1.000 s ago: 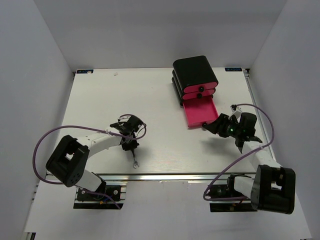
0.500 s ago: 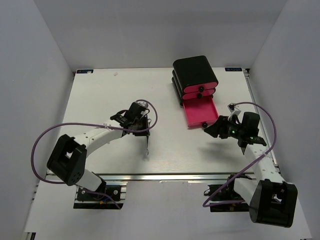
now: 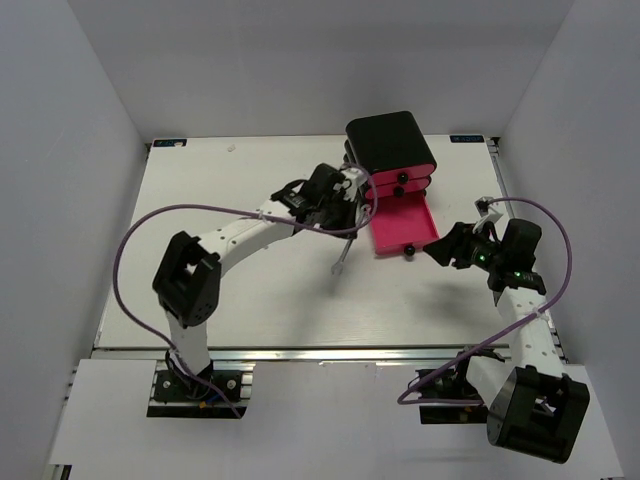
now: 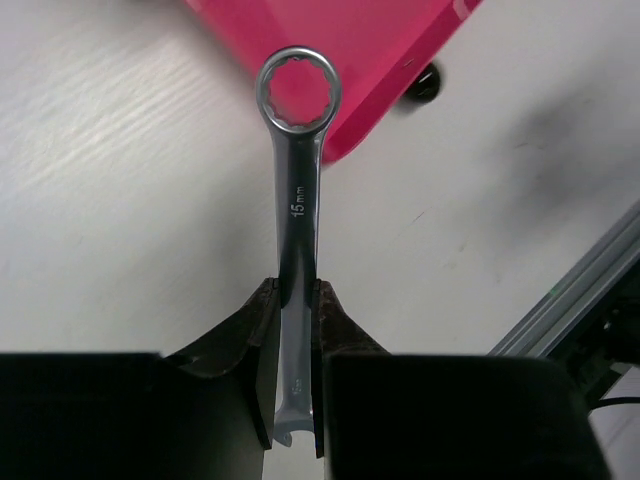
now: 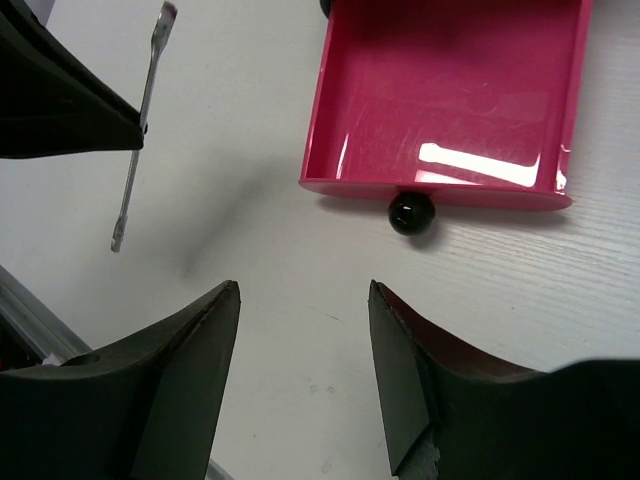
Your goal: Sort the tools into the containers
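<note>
My left claw point(image 4: 297, 292) is clenched on the shank of the small silver wrench point(image 4: 298, 190) and holds it off the white tabletop point(image 3: 220, 200). The wrench's ring end overlaps a corner of the open pink bottom drawer point(image 5: 450, 90) of the black three-drawer stack point(image 3: 390, 145). My right claw point(image 5: 305, 300) hangs released, facing that drawer's black round knob point(image 5: 411, 212).

Bright, even light, soft shadows, and white glare inside the pink drawer point(image 5: 450, 100).
</note>
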Robot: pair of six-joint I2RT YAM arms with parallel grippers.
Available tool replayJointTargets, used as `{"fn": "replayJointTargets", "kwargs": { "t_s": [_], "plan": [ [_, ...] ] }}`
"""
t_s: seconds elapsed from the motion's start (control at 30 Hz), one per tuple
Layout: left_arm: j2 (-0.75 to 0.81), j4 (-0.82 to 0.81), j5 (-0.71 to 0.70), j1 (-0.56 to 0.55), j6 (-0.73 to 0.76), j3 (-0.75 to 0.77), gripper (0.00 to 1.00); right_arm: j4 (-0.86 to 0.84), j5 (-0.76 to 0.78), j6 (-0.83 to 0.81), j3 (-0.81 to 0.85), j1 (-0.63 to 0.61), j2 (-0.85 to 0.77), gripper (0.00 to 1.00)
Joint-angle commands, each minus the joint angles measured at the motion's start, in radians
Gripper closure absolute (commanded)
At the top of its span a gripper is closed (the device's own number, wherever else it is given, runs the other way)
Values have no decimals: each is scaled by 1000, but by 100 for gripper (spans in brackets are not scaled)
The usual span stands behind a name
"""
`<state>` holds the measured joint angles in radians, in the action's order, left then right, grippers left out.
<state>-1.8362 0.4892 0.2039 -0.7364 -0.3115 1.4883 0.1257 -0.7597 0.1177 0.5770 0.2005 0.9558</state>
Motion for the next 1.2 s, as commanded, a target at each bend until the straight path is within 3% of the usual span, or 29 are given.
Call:
{"fn": "replayJointTargets", "kwargs": {
  "t_s": [0.0, 0.3, 0.67, 0.9, 1.17],
  "plan": [
    [-56, -1, 77, -35, 61, 156, 100, 3, -23, -30, 37, 20, -14, 40],
    [-283, 45, 112, -80, 103, 481, 100, 0, -12, -32, 35, 31, -19, 40],
    [-420, -34, 0, -83, 132, 671, 100, 46, -1, -58, 44, 36, -23, 40],
    [-477, -89, -40, -81, 138, 727, 100, 48, -18, -50, 34, 36, -25, 40],
    [-486, -173, -89, -83, 156, 679, 100, 55, -30, -50, 24, 36, -26, 40]
  ]
}}
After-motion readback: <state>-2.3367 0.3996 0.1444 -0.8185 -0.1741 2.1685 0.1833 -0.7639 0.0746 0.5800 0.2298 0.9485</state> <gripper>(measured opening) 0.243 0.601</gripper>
